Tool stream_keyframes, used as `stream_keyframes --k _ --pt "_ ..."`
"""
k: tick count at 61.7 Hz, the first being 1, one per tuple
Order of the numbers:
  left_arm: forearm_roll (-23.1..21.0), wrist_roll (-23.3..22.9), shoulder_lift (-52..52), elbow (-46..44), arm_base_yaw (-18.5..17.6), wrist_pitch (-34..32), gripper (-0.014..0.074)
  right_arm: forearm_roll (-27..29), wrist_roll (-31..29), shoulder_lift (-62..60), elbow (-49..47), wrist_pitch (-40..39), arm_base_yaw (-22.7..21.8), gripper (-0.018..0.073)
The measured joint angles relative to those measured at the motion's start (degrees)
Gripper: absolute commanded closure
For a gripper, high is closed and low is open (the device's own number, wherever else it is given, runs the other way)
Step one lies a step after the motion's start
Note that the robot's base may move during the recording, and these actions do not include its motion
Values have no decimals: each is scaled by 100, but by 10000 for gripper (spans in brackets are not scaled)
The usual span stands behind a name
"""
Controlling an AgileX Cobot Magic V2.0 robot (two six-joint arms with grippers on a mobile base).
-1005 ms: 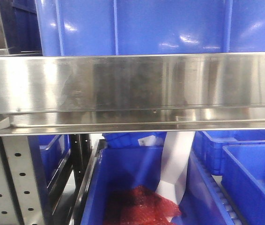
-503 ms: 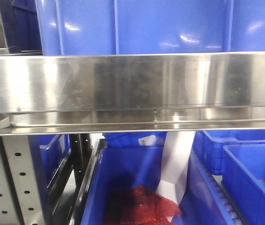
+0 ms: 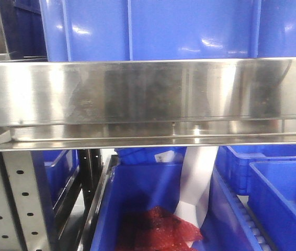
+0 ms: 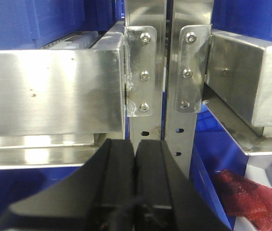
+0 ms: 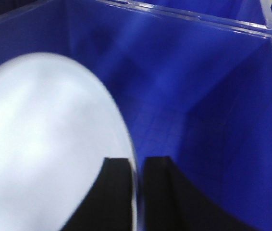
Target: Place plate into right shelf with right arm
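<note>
A: One plate (image 5: 44, 144), white, round. Location?
B: On edge within the open right pincer (image 5: 137, 192), not gripped, its rim between the two black fingers (image 5: 114, 192). It is tilted inside a blue bin (image 5: 213, 96); whether it touches the bin cannot be told.

A: Left pincer (image 4: 135, 178)?
B: Clenched, black fingers pressed together with nothing between them, facing the steel uprights (image 4: 145, 72) of the right shelf (image 3: 137, 94).

A: Shelf, as seen from the front?
B: One broad shiny steel rail across the view, a large blue bin (image 3: 163, 29) standing above it, perforated grey uprights (image 3: 12, 198) lower left.

A: Below the rail?
B: Several blue bins; the nearest (image 3: 137, 193) holds a red crumpled mesh (image 3: 158, 230) and a white sheet (image 3: 195, 183) standing tilted against its wall.
</note>
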Motion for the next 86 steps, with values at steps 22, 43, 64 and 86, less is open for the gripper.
stream_keyframes --k 22,43,64,86 --pt "0 0 0 0 0 0 643 0 0 -318 -14 236 0 17" --pt "0 0 0 0 0 0 643 0 0 -1982 165 878 0 466" --pt "0 0 0 0 0 0 643 0 0 -4604 2418 704 0 530" --pt "0 0 0 0 0 0 643 0 10 -7293 4796 321 0 530"
